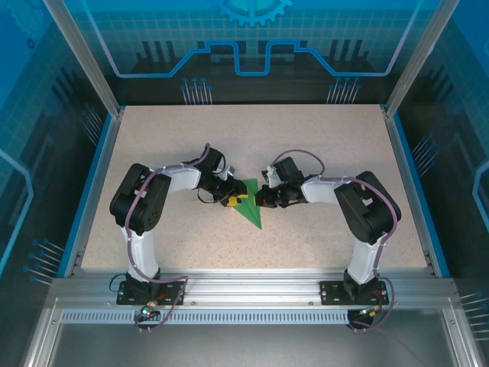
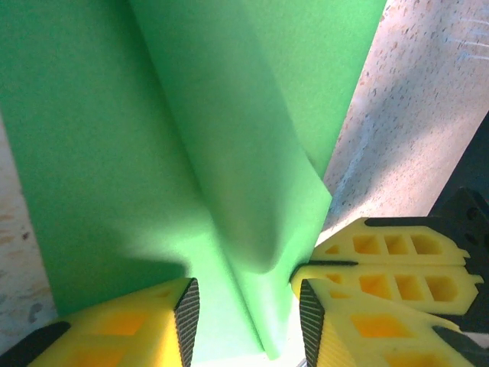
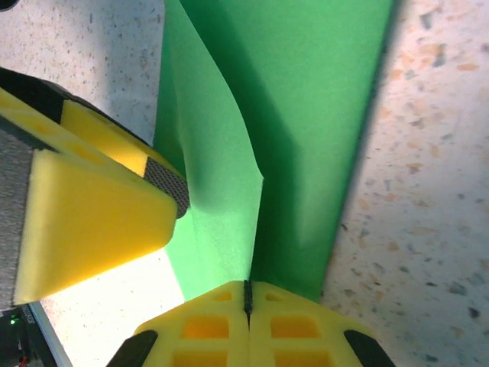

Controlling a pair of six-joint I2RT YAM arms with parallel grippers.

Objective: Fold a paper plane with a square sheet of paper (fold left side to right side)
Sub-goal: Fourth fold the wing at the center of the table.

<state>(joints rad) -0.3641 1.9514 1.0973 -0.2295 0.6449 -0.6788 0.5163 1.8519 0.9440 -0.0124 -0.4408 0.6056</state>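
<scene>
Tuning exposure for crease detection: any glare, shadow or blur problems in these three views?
Top external: even, sharp, green paper small. Left wrist: paper very close and soft, dark shadow across its lower left near the left gripper. Right wrist: table clipped white at lower left, right side of the fold in deep shadow, speckle at right in focus.

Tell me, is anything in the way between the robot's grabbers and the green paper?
Nothing visible. The right gripper is pinched shut on the green paper, and the left gripper sits open astride a raised fold.
</scene>
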